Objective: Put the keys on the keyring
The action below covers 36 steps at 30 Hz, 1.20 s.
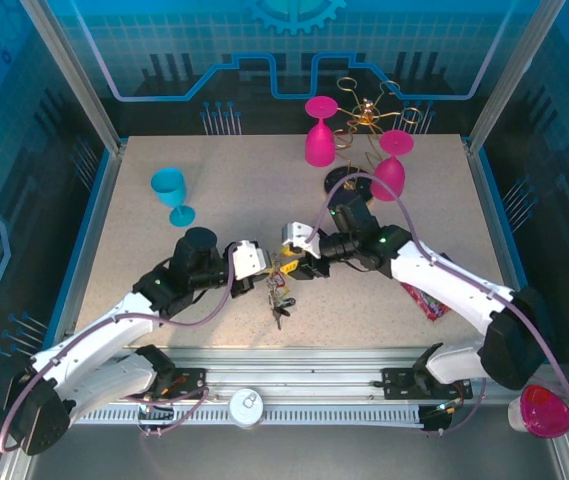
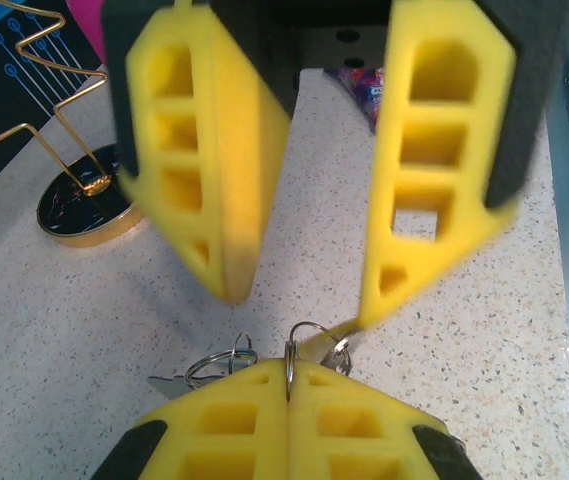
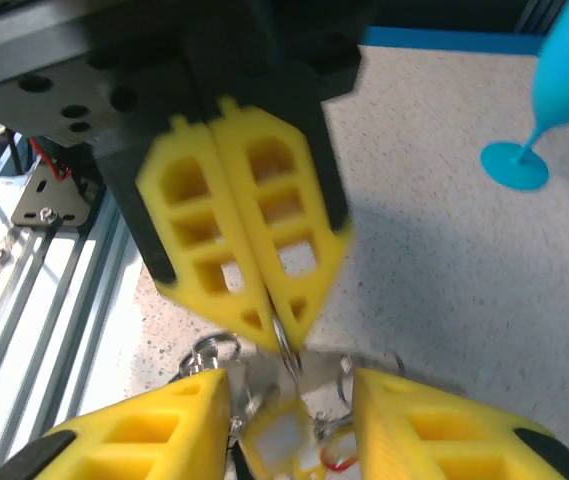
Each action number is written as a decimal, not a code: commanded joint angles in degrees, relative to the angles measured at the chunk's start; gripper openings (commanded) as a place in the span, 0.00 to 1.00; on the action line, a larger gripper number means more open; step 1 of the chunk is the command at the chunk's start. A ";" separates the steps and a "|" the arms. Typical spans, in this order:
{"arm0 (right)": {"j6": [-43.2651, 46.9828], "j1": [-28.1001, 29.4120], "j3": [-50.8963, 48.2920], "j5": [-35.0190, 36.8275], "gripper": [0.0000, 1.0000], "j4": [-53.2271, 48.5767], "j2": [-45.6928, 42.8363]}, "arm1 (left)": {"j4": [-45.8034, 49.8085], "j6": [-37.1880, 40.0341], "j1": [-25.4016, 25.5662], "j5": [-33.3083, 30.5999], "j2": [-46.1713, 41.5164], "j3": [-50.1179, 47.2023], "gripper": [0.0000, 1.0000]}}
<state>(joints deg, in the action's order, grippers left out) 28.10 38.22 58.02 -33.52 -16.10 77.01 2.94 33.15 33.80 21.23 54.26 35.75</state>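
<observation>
Silver ring point(image 2: 312, 345) pinched edge-on in the left jaws, clamped tight, held well above the middle of the surface point(image 1: 214, 200). Keys point(image 1: 279, 296) bunched just under it, a second ring point(image 2: 219, 361) close beside. Right jaws parted, nose to nose with the left, gripping nothing. Probably mid-job; can't tell how many keys are actually threaded. Gold stand point(image 2: 74, 195), pink goblets point(image 1: 320, 135) and blue goblet point(image 1: 171, 190) well apart, so nothing in the way.
</observation>
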 commanded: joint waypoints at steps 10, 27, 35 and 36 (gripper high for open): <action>-11.15 -0.83 -6.99 -7.14 0.45 13.86 -0.72 | -9.30 -0.32 0.07 0.97 -4.36 -4.05 0.00; -11.49 0.59 -6.87 -4.47 0.42 13.11 1.99 | -11.01 -4.33 0.07 -0.77 -1.92 -2.97 0.00; -10.41 0.63 -5.36 -1.94 0.25 10.28 2.06 | -11.38 -5.17 0.06 -1.01 -1.44 -2.74 0.00; -10.10 0.63 -5.12 -1.52 0.20 9.82 1.75 | -11.38 -5.31 0.08 -1.11 -1.50 -2.81 0.00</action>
<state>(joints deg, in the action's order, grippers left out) 17.37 38.24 51.46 -36.34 -4.16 79.00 -5.50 28.93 33.80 20.32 52.95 31.70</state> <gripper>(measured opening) 0.218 0.052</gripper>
